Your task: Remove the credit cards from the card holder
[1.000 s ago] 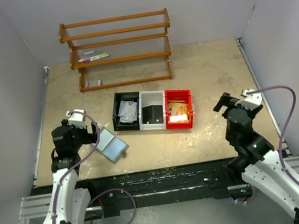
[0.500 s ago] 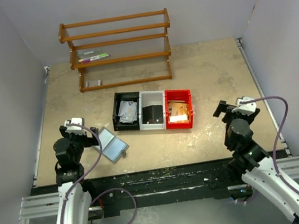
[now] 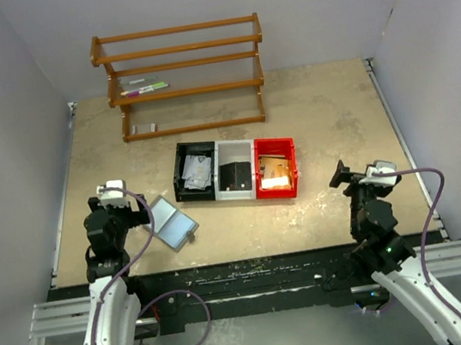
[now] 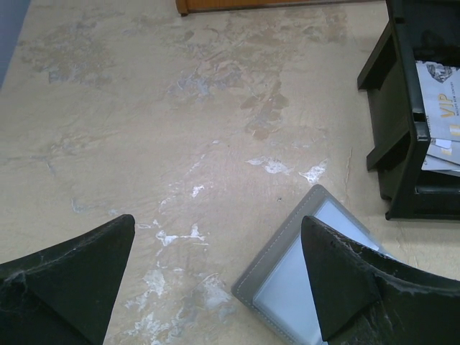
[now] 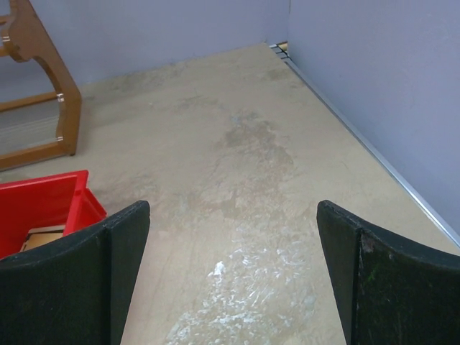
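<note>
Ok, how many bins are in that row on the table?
3, touching side by side mid-table: the black bin on the left, the white bin in the middle, the red bin on the right. None seems hidden.

Card holder lies flat and fully open on the desk, near-left area, turned diagonally to the desk edge. It has two squarish panels side by side: the far-left one is pale grey-blue, the near-right one darker blue-grey. The wrist view shows the card holder with a grey border around a pale, glossy clear sleeve, one corner pointing away; its near-right part is hidden. Can't tell whether the sleeve holds anything. It sits just near-left of the black bin, not touching. Loose pale cards lie in that bin, one printed "VIP".
</note>
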`<act>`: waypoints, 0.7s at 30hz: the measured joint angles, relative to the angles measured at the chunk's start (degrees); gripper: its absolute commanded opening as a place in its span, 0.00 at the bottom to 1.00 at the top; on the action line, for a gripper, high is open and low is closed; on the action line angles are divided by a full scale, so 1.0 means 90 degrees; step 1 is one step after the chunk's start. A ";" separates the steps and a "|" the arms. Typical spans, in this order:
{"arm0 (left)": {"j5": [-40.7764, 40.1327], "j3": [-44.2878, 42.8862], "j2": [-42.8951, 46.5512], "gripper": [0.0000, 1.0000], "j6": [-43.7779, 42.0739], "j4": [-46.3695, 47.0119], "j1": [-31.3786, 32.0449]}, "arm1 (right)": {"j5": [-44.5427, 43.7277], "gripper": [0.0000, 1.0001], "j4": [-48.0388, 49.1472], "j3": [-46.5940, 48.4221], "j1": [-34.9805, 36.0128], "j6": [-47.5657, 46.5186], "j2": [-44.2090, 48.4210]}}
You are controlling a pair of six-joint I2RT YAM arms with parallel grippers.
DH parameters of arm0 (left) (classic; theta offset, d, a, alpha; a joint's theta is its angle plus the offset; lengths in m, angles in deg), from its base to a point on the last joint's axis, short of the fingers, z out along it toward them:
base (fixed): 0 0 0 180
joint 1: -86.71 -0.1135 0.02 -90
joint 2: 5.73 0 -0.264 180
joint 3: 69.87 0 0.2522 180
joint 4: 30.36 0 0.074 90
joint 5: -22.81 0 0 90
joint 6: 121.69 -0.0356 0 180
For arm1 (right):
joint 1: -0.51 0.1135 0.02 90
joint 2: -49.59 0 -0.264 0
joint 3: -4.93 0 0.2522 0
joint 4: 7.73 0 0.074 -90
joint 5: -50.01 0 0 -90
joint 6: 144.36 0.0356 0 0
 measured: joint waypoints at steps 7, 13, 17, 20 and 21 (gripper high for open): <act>-0.0061 0.0012 -0.0199 0.99 0.0010 0.0168 0.0002 | -0.0296 1.00 -0.0002 -0.0267 -0.0005 -0.0015 0.0272; 0.0274 0.0969 0.0998 0.99 0.0002 0.0474 0.0002 | 0.0007 1.00 0.0525 -0.0522 -0.0002 -0.0104 -0.0527; 0.0350 0.1027 0.1270 0.99 0.0000 0.0585 0.0002 | 0.0117 1.00 0.0838 -0.0748 -0.0002 -0.0267 -0.0682; 0.0386 0.1008 0.0750 0.99 -0.0002 0.0736 0.0002 | 0.0138 1.00 0.1190 -0.0748 -0.0005 -0.0257 -0.0986; 0.0386 0.0991 0.0525 0.99 0.0000 0.0753 0.0002 | 0.0153 1.00 0.1222 -0.0748 -0.0007 -0.0253 -0.1054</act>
